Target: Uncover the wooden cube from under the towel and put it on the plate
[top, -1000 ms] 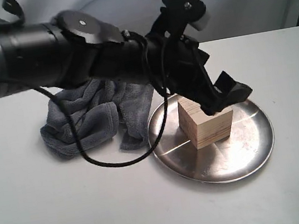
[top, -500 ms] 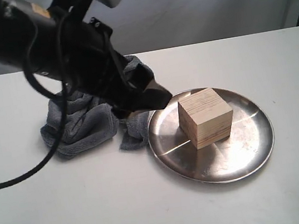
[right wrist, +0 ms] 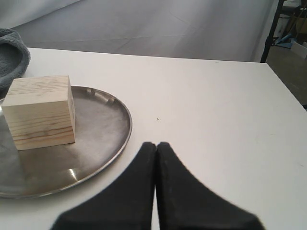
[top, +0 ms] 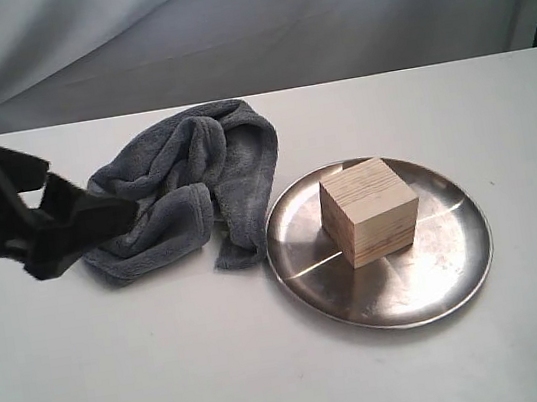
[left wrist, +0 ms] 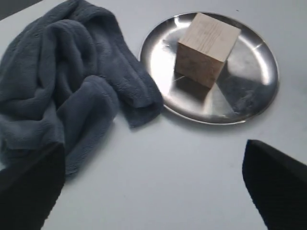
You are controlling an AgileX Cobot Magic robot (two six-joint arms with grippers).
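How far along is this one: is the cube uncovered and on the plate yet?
Done: the wooden cube sits uncovered on the plate, with the towel bunched beside it. In hand: nothing; the left claw is open and empty, and the right claw is shut on nothing. Left: no task step appears to remain.
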